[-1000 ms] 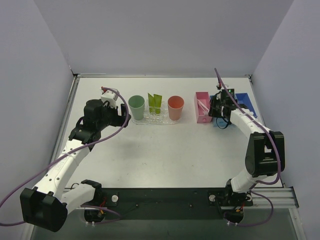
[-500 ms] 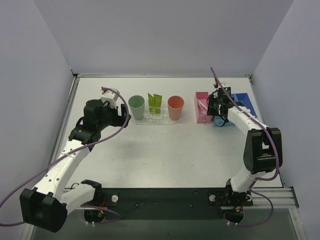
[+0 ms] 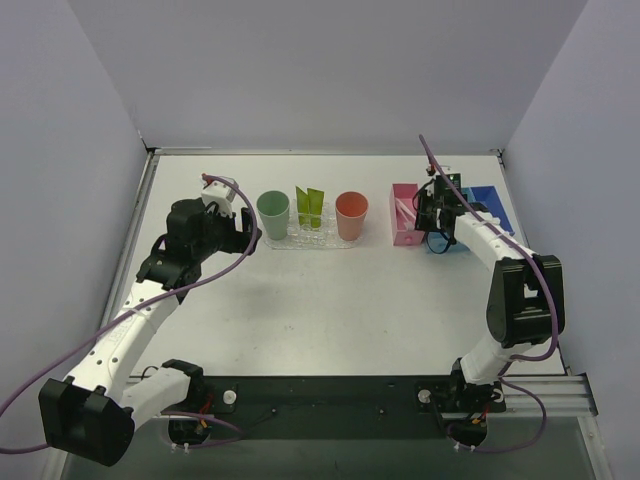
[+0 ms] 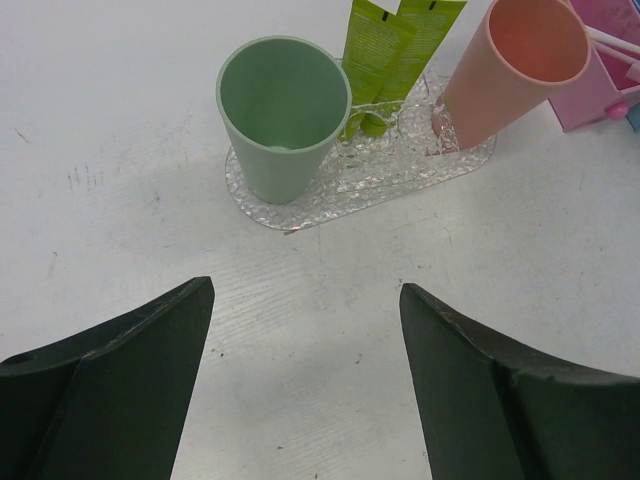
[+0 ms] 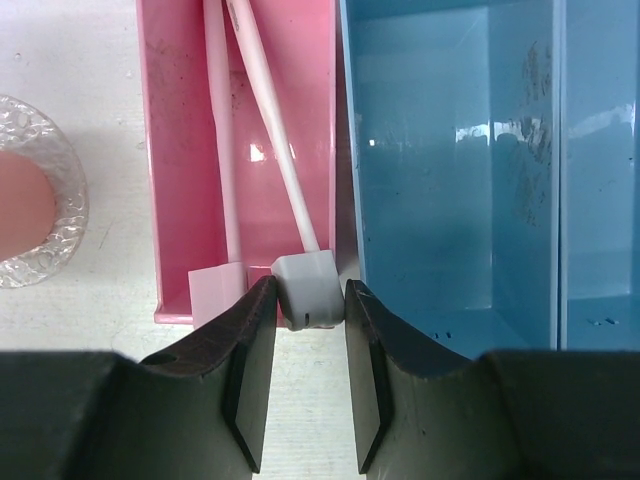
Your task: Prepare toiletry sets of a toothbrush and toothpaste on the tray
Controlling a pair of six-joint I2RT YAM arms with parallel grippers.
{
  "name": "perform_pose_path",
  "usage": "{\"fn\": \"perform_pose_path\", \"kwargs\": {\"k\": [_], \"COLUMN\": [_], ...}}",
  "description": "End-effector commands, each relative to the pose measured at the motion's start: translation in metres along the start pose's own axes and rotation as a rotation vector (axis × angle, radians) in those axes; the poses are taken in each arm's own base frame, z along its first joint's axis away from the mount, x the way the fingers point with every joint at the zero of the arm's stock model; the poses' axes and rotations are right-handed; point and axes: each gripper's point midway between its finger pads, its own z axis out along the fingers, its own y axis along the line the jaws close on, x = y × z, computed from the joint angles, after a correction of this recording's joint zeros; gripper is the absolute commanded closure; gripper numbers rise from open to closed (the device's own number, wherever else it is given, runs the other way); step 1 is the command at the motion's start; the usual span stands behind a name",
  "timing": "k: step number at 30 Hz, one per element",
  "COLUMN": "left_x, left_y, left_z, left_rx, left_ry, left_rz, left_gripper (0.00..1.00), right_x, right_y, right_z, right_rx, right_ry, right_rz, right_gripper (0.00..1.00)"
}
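Pink bin [image 5: 175,200] holds the white toothbrush [image 5: 283,165]; right wrist view shows right gripper [image 5: 308,290] clamped on its head (overhead can't resolve this). Facing tray [image 4: 300,205], left gripper [image 4: 305,290] gapes wide.

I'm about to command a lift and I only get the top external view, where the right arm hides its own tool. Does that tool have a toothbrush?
Observer: Yes. In the right wrist view the right tool is closed on the head of the white toothbrush, at the near end of the pink bin.
Operator: Anything else in that bin?
Observer: A pink toothbrush lies alongside it, outside the jaws.
Operator: And the left tool?
Observer: The left wrist view shows the left tool open and holding nothing, facing the tray.
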Motion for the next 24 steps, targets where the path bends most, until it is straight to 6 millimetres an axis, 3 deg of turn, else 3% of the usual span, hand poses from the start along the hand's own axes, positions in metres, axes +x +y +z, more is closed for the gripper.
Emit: {"fn": "perform_pose_path", "kwargs": {"k": [1,5,13,24], "left_x": [-0.018,-0.018,-0.019,-0.017], "left_y": [-0.003,-0.003,-0.004,-0.005], "left_z": [-0.007,-0.007,-0.008,-0.007], "left_rx": [0.002,0.001,0.002,0.008], "left_ry": [-0.059,-0.059,-0.062,-0.056], "left_rz": [0.021,0.023,0.024,0.025], "left_gripper": [0.14,0.14,0.14,0.14], "right_x": [-0.016,-0.024,-0.043,-0.035], "right_y": [-0.001,0.002,0.005,0.002], "right_z": [-0.009,-0.018,-0.049,-0.076], "right_rx": [0.018,0.006,-0.010,-0.010], "right_ry": [-0.025,-0.043,-0.104,-0.104], "right_rz": [-0.010,-0.009,-0.003,-0.007], "right_gripper": [0.84,0.93,1.00,1.00]}}
